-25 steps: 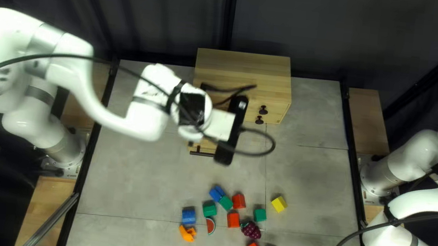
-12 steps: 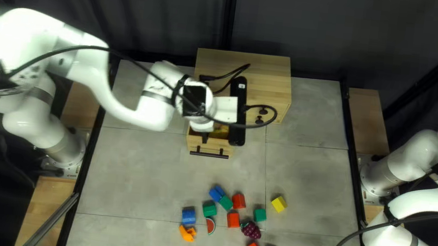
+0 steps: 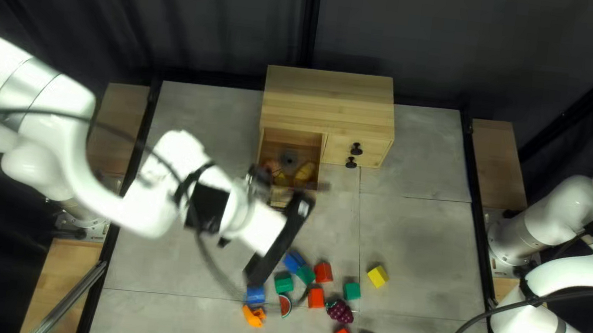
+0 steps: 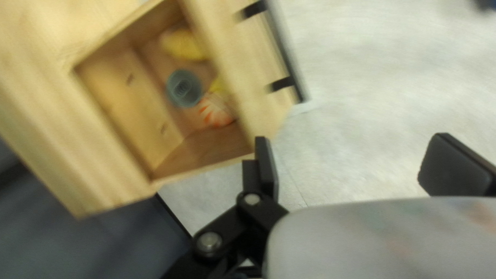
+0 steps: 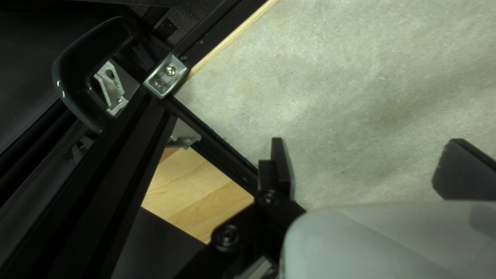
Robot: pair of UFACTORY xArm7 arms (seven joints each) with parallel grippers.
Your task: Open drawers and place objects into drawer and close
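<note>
Held the left gripper (image 3: 259, 183) with jaws wide apart, one finger just beside the near corner of a pale wooden drawer (image 4: 243, 82); could not tell contact from a narrow gap there. Hung the other finger over the grey tabletop (image 3: 188, 266). Saw the drawer standing open, with a black bar handle (image 4: 284, 51) across its front. Saw inside it a round blue-grey cup (image 4: 183, 88), a blurred yellow object (image 4: 183, 46) and a white piece with orange stripes (image 4: 216, 112). Found the pale wooden cabinet (image 3: 330, 96) behind, with two round black knobs (image 3: 356, 149) on its right side.

Saw the loose objects nearer the table's near edge, outside the drawer: a cluster of red blocks (image 3: 323, 272), green blocks (image 3: 284, 284) and blue blocks (image 3: 256, 293), a yellow block (image 3: 378, 275) well to their right, a red watermelon slice (image 3: 285, 306), a purple bunch of toy grapes (image 3: 339, 311), and an orange toy (image 3: 253, 317) just beside a blue block.

Held the right gripper (image 5: 361, 165) with jaws apart too, over bare tabletop near a black metal rail (image 5: 227, 160), with a light wooden board (image 5: 191, 191) beyond it.
</note>
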